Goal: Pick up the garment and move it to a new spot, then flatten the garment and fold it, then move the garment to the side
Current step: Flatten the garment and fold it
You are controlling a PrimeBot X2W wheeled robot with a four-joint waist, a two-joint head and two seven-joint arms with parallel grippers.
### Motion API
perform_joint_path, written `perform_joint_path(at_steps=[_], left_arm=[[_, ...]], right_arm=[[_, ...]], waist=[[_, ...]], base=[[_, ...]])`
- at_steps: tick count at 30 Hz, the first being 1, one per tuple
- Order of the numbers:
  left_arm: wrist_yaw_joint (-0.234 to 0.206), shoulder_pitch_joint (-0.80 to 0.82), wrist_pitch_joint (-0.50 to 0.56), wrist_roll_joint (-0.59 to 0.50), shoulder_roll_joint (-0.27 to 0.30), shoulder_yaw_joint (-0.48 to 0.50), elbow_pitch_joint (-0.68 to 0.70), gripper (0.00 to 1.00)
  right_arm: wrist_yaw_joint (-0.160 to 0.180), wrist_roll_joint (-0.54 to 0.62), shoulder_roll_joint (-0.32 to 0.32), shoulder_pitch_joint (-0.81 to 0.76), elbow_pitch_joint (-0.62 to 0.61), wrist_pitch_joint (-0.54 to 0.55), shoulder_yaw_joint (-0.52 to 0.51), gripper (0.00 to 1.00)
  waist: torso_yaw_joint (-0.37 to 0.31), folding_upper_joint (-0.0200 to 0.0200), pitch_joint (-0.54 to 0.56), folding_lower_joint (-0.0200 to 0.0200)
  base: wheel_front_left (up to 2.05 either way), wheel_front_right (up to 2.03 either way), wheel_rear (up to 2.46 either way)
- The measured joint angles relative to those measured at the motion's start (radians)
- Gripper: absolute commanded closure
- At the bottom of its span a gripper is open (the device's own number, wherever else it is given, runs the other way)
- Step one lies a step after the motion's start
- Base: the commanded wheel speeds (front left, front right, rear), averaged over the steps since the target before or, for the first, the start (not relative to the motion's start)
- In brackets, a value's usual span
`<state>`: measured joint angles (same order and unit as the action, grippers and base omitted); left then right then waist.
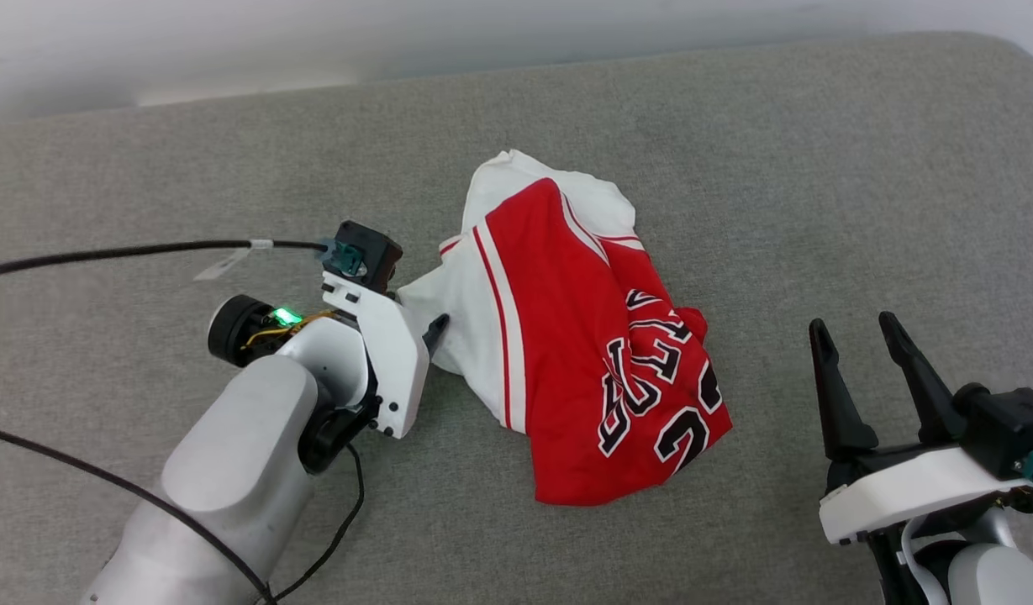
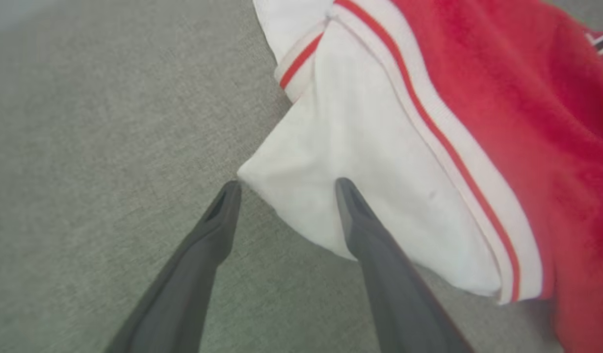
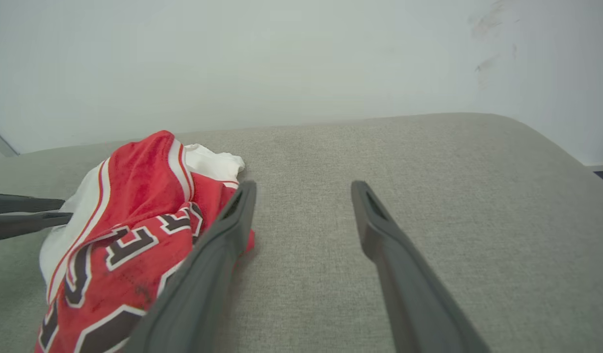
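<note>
Partly unreadable: lettering [image 1: 646, 374] on crumpled garment [image 1: 550, 277]; left hand [image 2: 287, 185] spread.

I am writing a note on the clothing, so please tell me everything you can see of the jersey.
The jersey is red cloth with white sleeves, red-and-white striped trim and black, white-edged letters and digits. It lies crumpled in a heap on the grey padded surface. The open left gripper has its fingers astride one white corner, not closed on it; the right gripper is apart from it.

Plain indoor room: a grey fabric-covered surface [image 1: 777, 168] against a bare pale wall [image 3: 281, 59].
</note>
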<state>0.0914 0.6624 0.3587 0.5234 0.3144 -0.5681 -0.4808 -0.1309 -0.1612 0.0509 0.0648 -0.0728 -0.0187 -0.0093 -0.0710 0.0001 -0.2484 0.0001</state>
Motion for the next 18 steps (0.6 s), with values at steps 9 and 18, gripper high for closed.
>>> perform_joint_path(at_steps=[9,18], left_arm=[[0.030,0.061,0.193,0.071,0.011,-0.048,-0.121,0.16],[0.027,0.046,0.109,0.085,0.020,-0.065,-0.113,1.00]], right_arm=[[0.000,-0.036,0.000,0.037,0.047,-0.036,0.014,0.00],[0.000,-0.051,0.000,0.038,0.086,-0.051,0.024,0.00]], waist=[[-0.039,0.0000,-0.047,0.0000],[-0.041,0.0000,-0.013,0.0000]], base=[[0.00,0.00,0.00],[0.00,0.00,0.00]])
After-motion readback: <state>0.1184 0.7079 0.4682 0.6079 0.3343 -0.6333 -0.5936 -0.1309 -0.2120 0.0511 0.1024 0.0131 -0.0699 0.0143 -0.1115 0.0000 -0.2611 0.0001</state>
